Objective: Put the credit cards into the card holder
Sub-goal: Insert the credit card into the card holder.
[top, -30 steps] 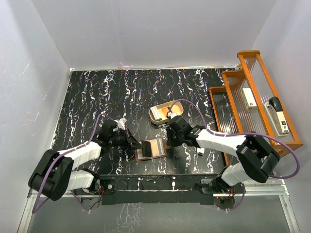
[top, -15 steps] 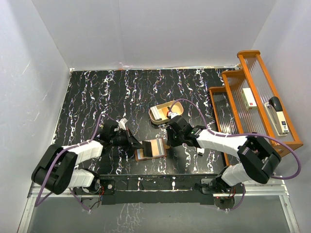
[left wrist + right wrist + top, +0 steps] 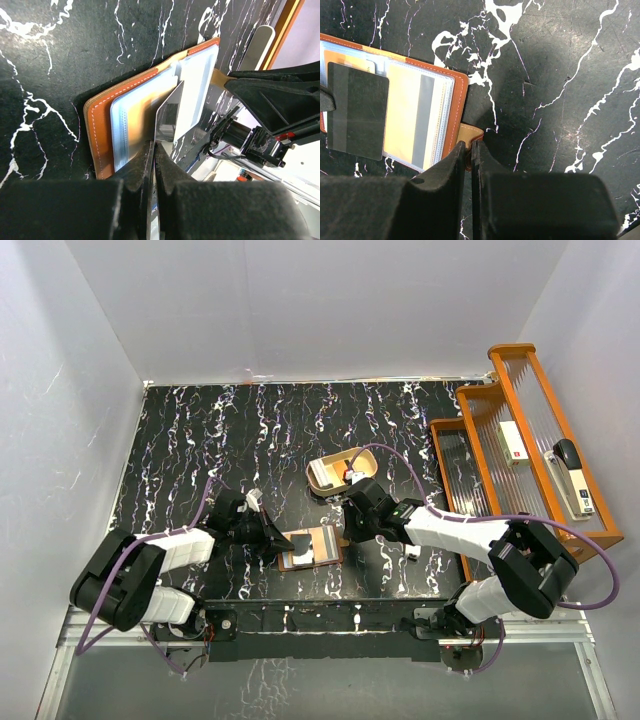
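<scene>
Card holder lies open; right gripper pinches its tab, likely steadying it. Left gripper clamps a credit card, edge aimed at a pocket.

The card holder is cut off by the right wrist view's left edge.

A tan oval tray is set mid-worktop — black stone veined with white. At the right edge an orange tiered rack is placed — a stapler and a white box are laid on it.
</scene>
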Available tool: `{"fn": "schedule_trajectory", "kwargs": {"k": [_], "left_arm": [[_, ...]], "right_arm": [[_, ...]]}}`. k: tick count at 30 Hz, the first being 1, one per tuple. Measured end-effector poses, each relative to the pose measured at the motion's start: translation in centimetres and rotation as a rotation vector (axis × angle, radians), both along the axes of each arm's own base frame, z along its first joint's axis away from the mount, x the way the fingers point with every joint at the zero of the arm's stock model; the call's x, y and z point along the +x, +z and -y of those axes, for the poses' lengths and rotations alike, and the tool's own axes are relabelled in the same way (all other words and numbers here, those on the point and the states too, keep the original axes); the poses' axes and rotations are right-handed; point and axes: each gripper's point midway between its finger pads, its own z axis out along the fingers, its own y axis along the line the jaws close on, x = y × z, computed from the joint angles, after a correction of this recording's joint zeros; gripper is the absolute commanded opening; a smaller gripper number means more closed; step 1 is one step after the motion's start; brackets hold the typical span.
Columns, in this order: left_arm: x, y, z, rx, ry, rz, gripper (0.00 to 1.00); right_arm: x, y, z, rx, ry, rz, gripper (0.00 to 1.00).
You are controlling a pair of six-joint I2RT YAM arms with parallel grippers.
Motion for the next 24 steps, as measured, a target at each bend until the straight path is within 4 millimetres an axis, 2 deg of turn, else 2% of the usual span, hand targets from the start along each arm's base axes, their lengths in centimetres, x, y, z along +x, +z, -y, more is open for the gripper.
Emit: {"fn": "schedule_trajectory", "kwargs": {"k": [8,24], "left_arm": [[0.4,-0.7,0.2,0.001,0.013,-0.014,0.0],[1.5,-0.4,1.2,-0.027,0.025,0.005,0.0]], "right_arm": [[-0.1,-0.3,0.0,0.007,-0.008,-0.002,0.0],[-0.3,-0.5,-0.6,0.047,-0.029,-0.009,0.0]]}}
